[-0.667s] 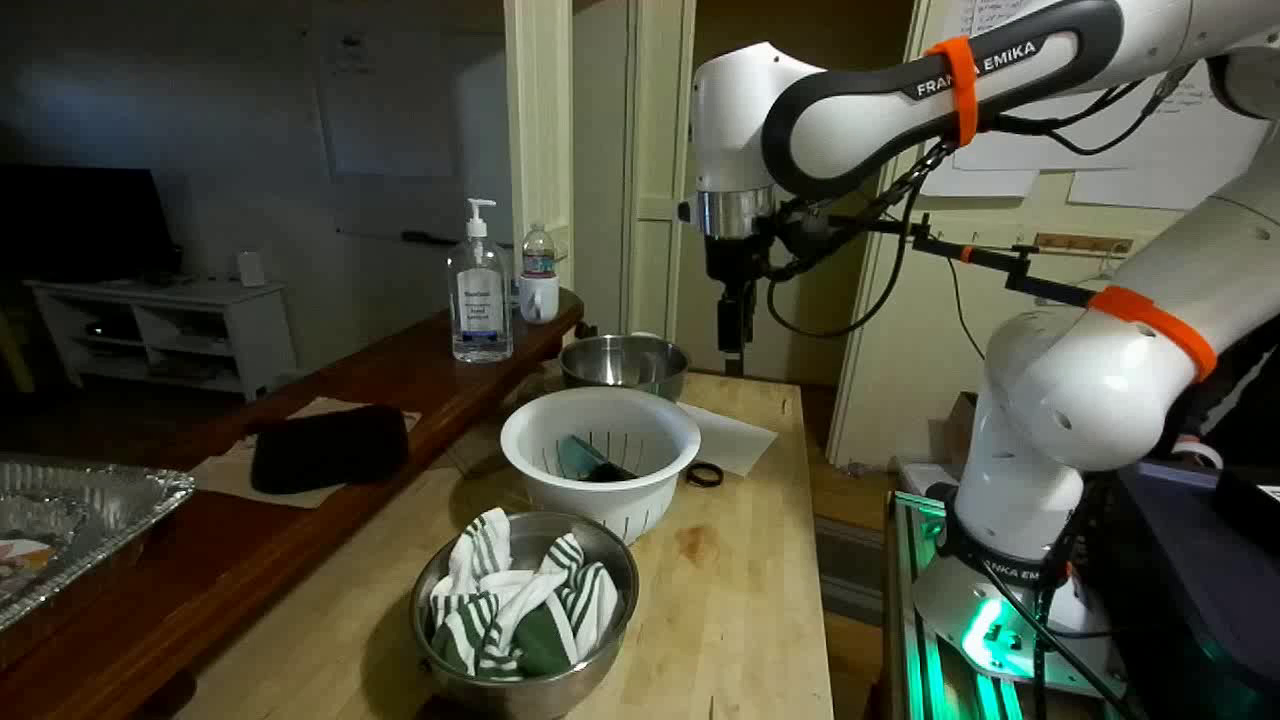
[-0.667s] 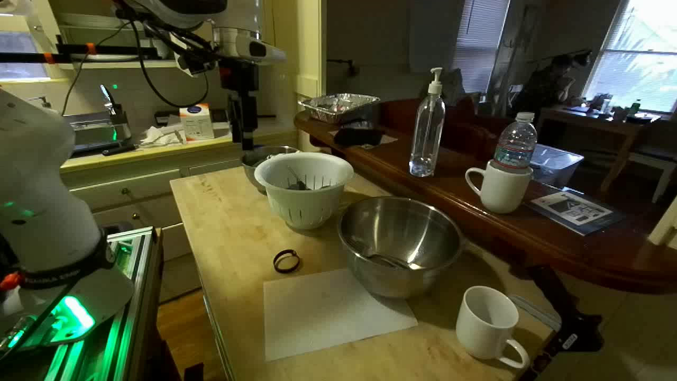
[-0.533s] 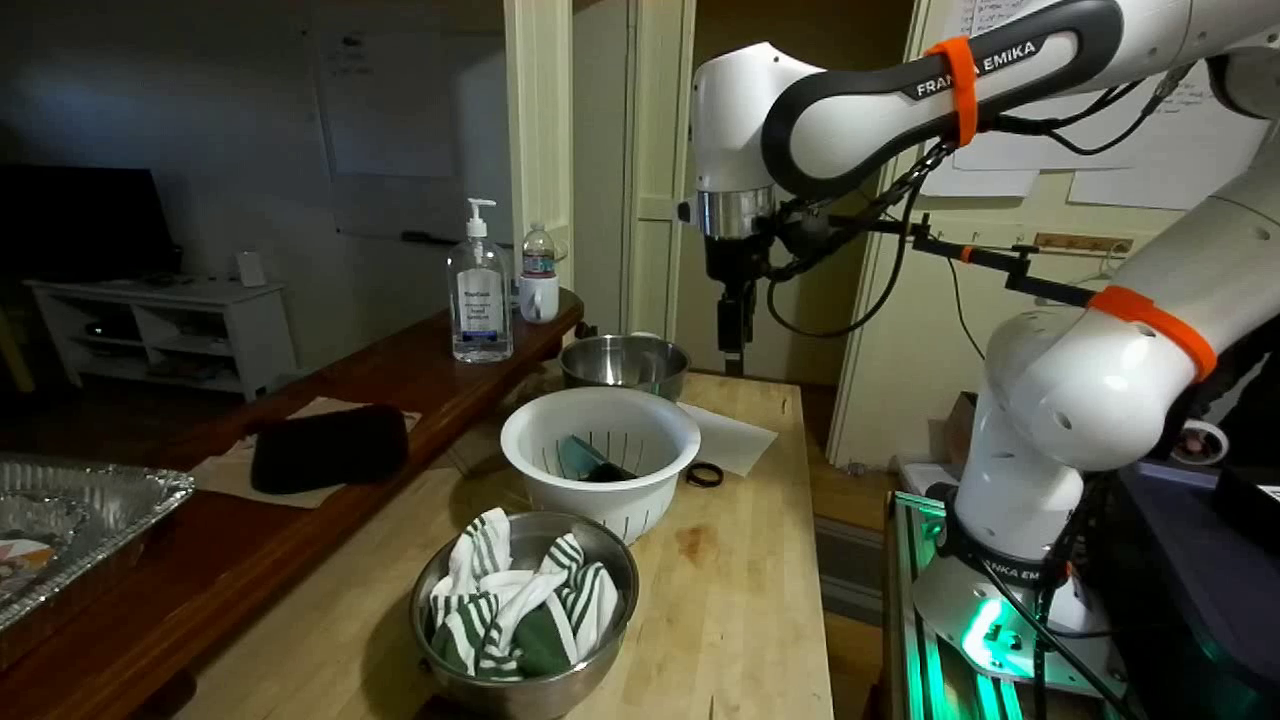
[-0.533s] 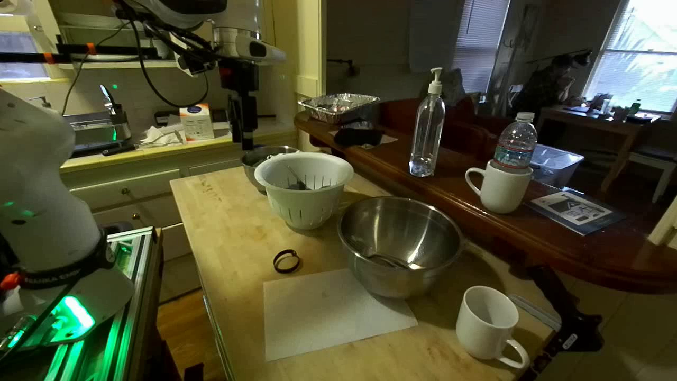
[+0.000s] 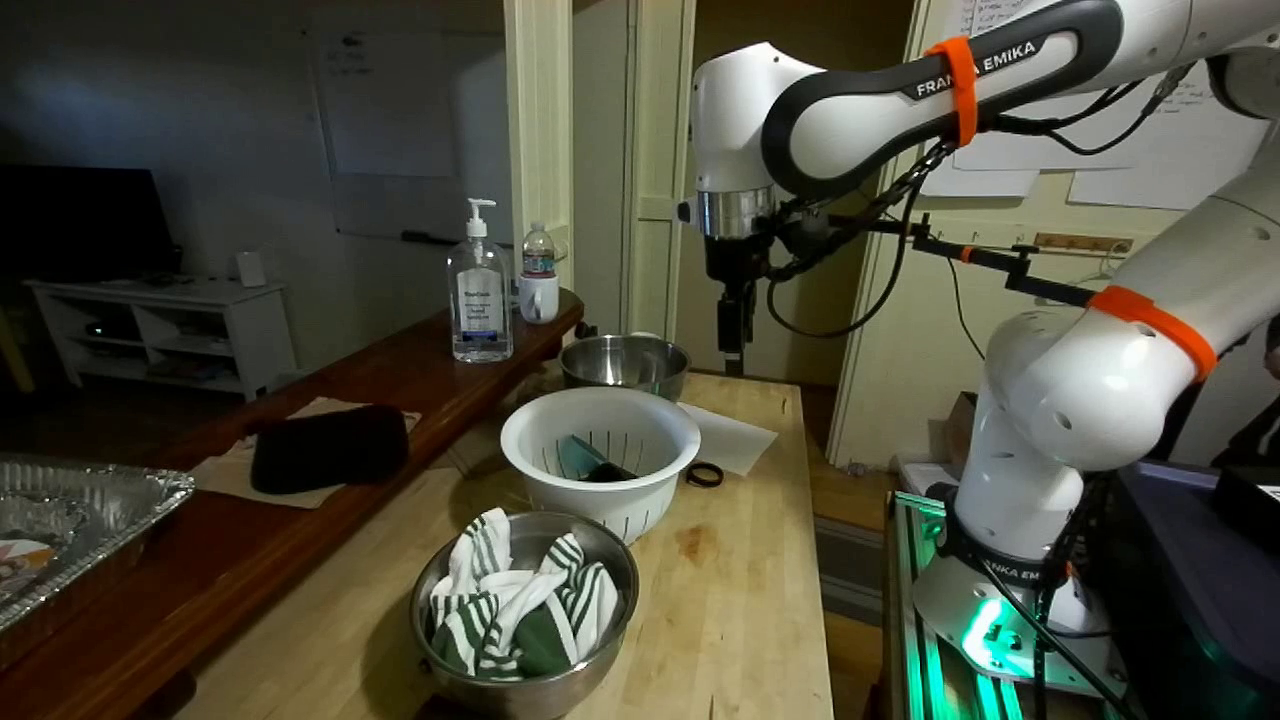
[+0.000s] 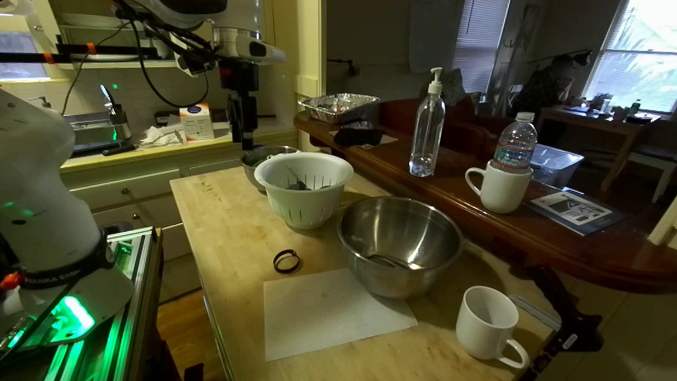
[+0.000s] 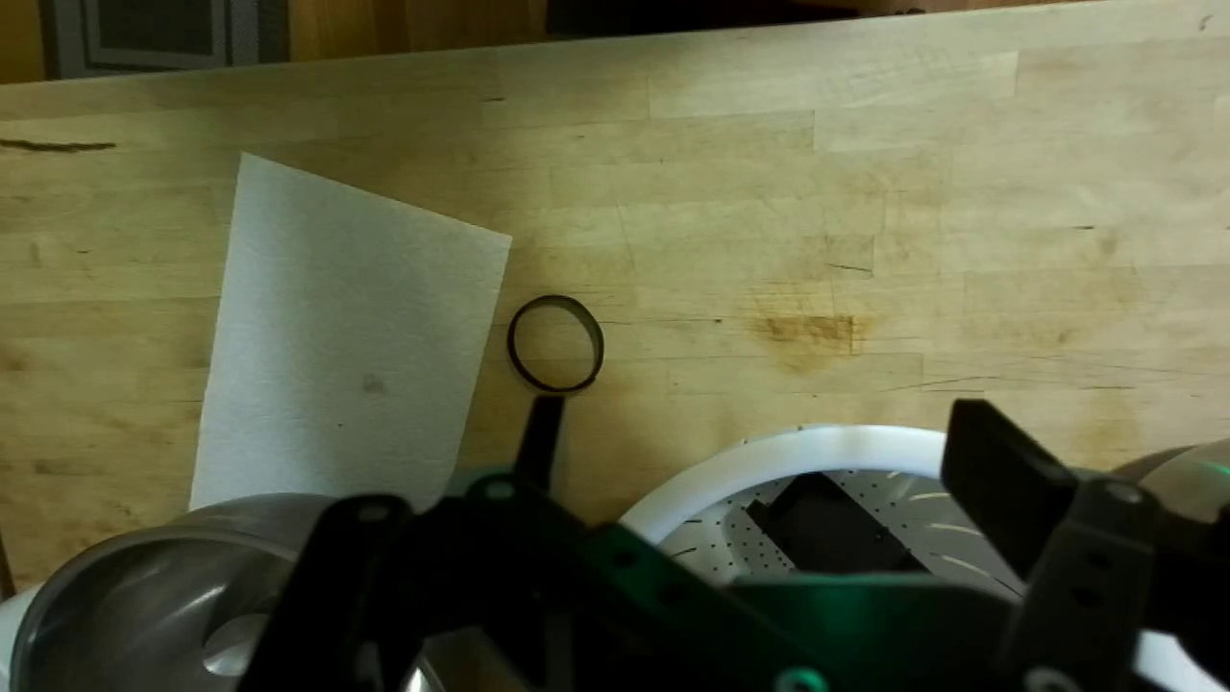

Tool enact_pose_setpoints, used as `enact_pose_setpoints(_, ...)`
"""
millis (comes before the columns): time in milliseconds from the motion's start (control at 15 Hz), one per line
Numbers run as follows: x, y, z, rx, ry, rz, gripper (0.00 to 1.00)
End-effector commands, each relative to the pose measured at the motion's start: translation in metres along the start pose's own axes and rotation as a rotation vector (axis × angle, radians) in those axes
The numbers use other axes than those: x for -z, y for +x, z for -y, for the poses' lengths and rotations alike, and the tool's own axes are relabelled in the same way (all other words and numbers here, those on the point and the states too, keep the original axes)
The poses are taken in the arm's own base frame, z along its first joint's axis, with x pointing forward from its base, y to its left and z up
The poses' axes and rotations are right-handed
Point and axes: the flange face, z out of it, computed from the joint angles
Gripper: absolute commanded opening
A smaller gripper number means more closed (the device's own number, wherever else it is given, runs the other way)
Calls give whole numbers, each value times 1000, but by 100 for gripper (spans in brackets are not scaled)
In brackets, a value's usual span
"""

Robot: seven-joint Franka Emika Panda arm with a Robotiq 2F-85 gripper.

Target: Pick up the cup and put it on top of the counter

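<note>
A white cup stands upright on the pale wood table, its handle toward the near side in an exterior view. A similar white cup stands on the dark reddish-brown counter, with a plastic water bottle that appears to be in it; this cup and bottle show in both exterior views. My gripper is open and empty, its fingers wide apart in the wrist view. It hangs above the table, higher than the bowls, and away from both cups in an exterior view.
A white colander and a metal bowl stand on the table, beside paper and a black ring. A metal bowl with towels stands beyond. A clamp holds the table edge. A pump bottle stands on the counter.
The arm, the gripper and the cups have not visibly moved. Only a person in the far background has shifted out of sight.
</note>
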Motion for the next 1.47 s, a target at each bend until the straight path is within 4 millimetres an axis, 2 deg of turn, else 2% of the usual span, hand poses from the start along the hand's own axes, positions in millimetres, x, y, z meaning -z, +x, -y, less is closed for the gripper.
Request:
enact_pose_setpoints(0,0,0,0,0,0,1,100)
enact_pose_setpoints(200,0,0,0,0,0,1,100)
enact_pose_setpoints(333,0,3,-22,-79,-17,-7,100)
enact_pose_setpoints(533,1,0,-86,-258,-19,-50,100)
enact_pose_setpoints(867,-5,-16,-213,-543,-15,-130,100)
enact_pose_setpoints(1000,-9,-24,-249,-659,3,-154,100)
enact_pose_setpoints(1067,-6,-29,-259,-712,-8,-150,100)
enact_pose_setpoints(1133,-6,-32,-242,-624,13,-152,100)
enact_pose_setpoints(1200,-6,-35,-253,-661,13,-149,100)
enact_pose_setpoints(1333,-5,-35,-260,-688,11,-148,100)
enact_pose_setpoints(1400,-10,-28,-265,-751,11,-141,100)
